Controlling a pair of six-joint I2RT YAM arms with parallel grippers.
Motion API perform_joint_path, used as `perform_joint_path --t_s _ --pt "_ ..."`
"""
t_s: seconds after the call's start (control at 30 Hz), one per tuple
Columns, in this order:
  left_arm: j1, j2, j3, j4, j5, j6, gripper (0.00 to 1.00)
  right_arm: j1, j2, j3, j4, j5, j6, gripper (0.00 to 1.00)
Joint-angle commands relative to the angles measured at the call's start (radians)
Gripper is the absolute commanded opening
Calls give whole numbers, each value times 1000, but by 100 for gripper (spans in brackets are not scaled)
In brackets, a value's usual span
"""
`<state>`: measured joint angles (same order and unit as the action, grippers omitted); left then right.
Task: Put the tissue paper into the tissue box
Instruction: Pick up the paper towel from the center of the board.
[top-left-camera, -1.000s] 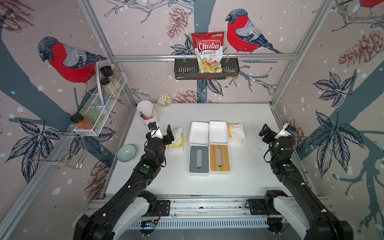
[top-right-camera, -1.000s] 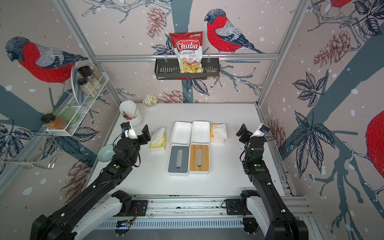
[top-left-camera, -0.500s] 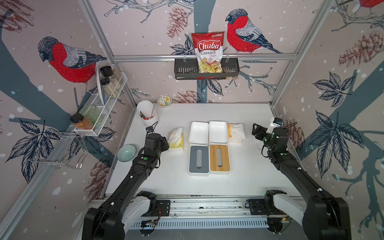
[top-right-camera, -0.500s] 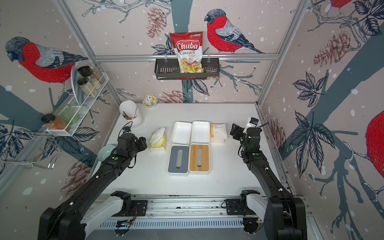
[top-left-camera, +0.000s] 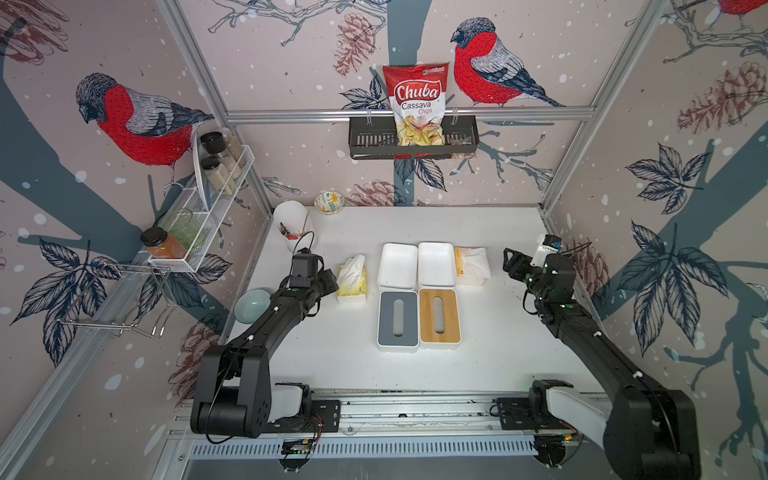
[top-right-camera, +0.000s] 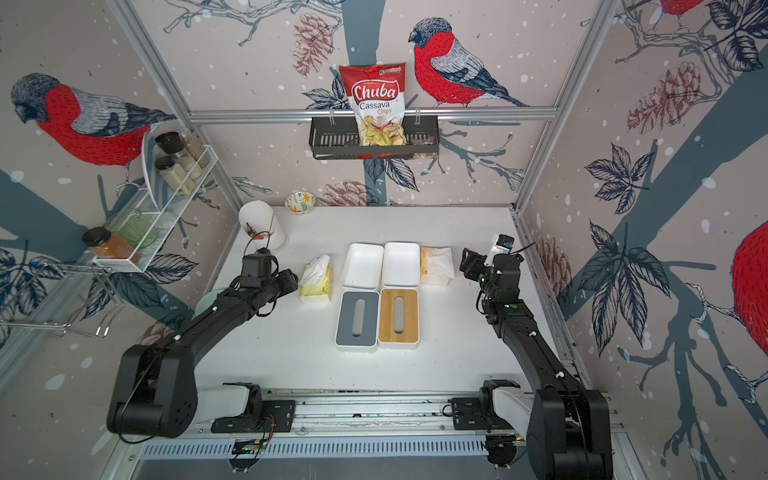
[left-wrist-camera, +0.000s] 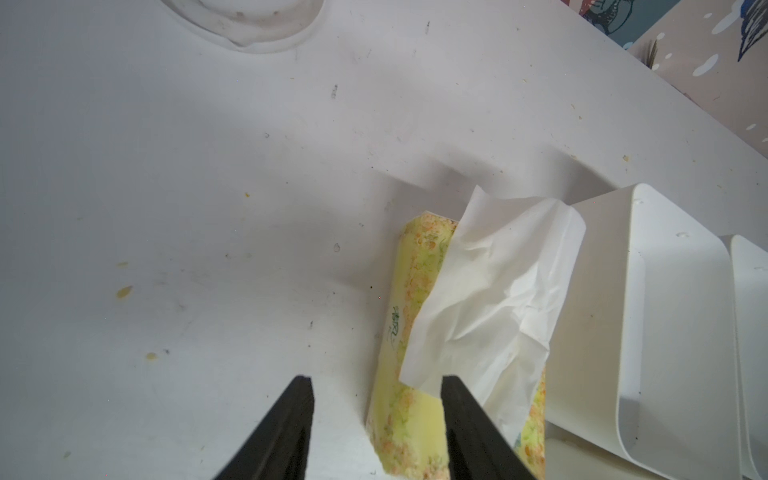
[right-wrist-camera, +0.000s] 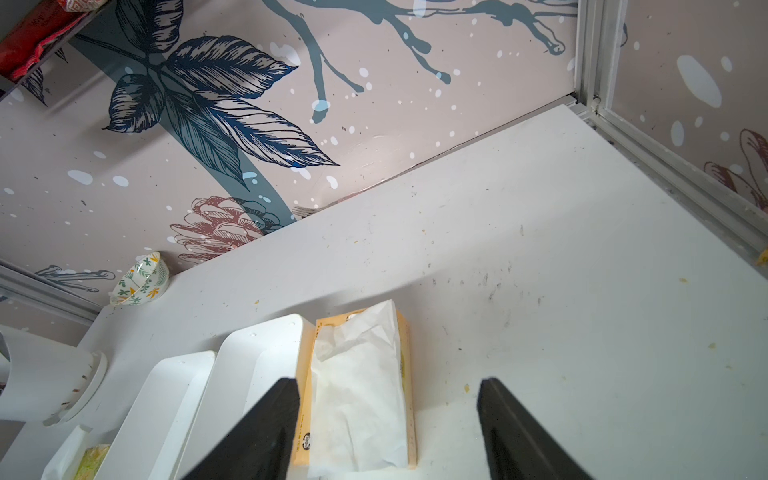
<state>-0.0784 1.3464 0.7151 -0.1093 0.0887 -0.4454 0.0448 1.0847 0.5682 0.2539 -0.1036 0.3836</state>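
Scuffed white counter (top-left-camera: 498, 332) w/ crumbs, sitting inside bird-wallpaper walls (top-left-camera: 291, 62). Yellow tissue pack (top-left-camera: 352, 279) lying mid-counter, just beside open white tissue box (top-left-camera: 398, 266). Left pincer (left-wrist-camera: 376, 382) gaping apart at pack; right pincer (right-wrist-camera: 388, 382) gaping apart at orange tissue pack (right-wrist-camera: 357, 386).

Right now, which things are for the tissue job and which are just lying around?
For the job: yellow tissue pack, orange tissue pack, open white box by the yellow pack, open white box by the orange pack, grey lid, wooden lid.

Just lying around: chips bag, green bowl, flowered bowl, white tub, jars on the wall rack.
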Motion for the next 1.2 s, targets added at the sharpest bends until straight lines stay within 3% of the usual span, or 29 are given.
perform_joint_path --t_s 0.0,0.6,0.93,1.1,1.17 --pt "3 40 21 25 55 18 54 -6 4 -1 21 -25 -8 73" --pt "3 205 21 114 90 20 50 -12 20 2 22 -48 -8 71" --pt "2 221 12 122 77 18 22 -14 29 7 19 -56 -8 70" --pt "2 209 10 117 72 20 0 -14 31 8 16 -59 -6 69" --pt "0 189 5 114 69 18 0 -13 33 9 17 -62 -6 69"
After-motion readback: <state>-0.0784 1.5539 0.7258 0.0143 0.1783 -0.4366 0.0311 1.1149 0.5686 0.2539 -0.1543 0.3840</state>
